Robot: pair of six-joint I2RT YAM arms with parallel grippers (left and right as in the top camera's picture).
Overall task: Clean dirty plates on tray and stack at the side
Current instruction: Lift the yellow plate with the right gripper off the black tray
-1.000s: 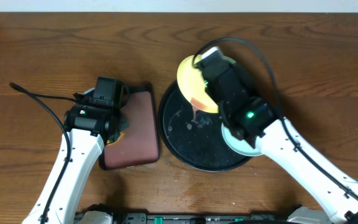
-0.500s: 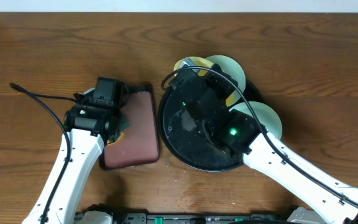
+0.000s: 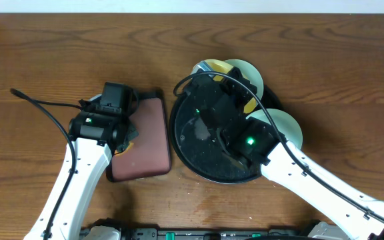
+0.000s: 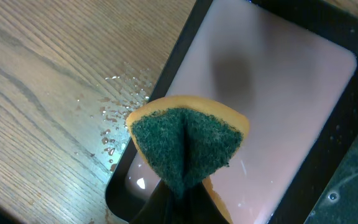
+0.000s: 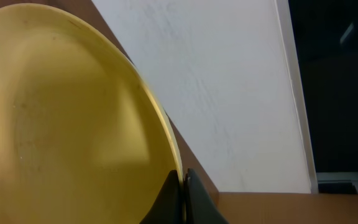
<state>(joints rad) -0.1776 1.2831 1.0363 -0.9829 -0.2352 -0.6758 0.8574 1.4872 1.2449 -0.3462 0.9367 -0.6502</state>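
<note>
My right gripper (image 5: 183, 186) is shut on the rim of the pale yellow plate (image 5: 67, 124) and holds it tilted on edge. In the overhead view the arm hides most of this plate (image 3: 203, 67) above the back of the round black tray (image 3: 199, 152). Two pale mint plates lie at the tray's edge, one at the back (image 3: 249, 72) and one at the right (image 3: 287, 127). My left gripper (image 4: 180, 190) is shut on a folded green-and-yellow sponge (image 4: 185, 140) over the maroon tray (image 4: 272, 81).
The maroon rectangular tray (image 3: 145, 140) lies just left of the black tray, with my left gripper (image 3: 127, 137) at its left edge. Water drops (image 4: 120, 106) lie on the wooden table beside it. A black cable (image 3: 42, 103) trails to the left.
My right arm rose a little over the black tray and turned the yellow plate further on edge, uncovering more of the right mint plate. The left arm has not moved.
</note>
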